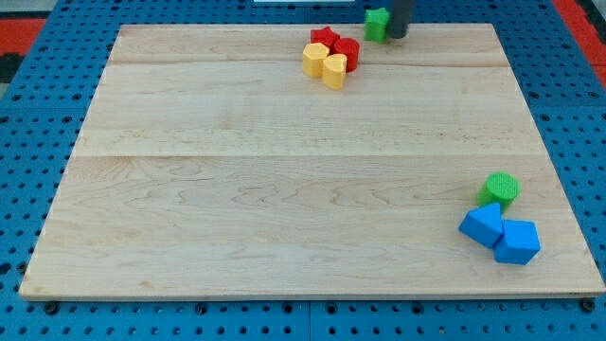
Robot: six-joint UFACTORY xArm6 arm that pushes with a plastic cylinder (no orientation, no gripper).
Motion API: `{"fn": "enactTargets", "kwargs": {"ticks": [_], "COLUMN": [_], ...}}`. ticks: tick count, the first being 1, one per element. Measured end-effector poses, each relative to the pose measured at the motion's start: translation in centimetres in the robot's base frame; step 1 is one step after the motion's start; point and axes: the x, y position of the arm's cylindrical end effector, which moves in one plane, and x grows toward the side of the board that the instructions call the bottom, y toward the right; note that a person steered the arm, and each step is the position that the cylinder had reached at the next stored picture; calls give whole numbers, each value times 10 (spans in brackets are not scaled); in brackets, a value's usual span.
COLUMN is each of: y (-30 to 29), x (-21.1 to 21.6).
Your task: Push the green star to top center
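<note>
The green star (377, 23) sits at the top edge of the wooden board (237, 189), a little right of centre. My tip (397, 36) stands right against the star's right side, touching or almost touching it. The rod rises out of the view's top. Just left of the star lies a tight cluster: a red star (324, 38), a red cylinder (347, 52), a yellow hexagon-like block (313, 60) and a yellow heart-like block (334, 70).
At the view's lower right stand a green cylinder (500, 190) and two blue blocks (482, 225) (518, 242), close to the board's right edge. A blue pegboard surface surrounds the board.
</note>
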Motion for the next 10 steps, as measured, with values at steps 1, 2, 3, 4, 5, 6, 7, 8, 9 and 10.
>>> {"fn": "enactTargets", "kwargs": {"ticks": [1,2,3,4,5,6,7,8,9,10], "y": [-13,-13,22,76,89,83,82,80,70,61], "x": [9,10,15,13,-7,-29,-29,-28,-29,-29]}}
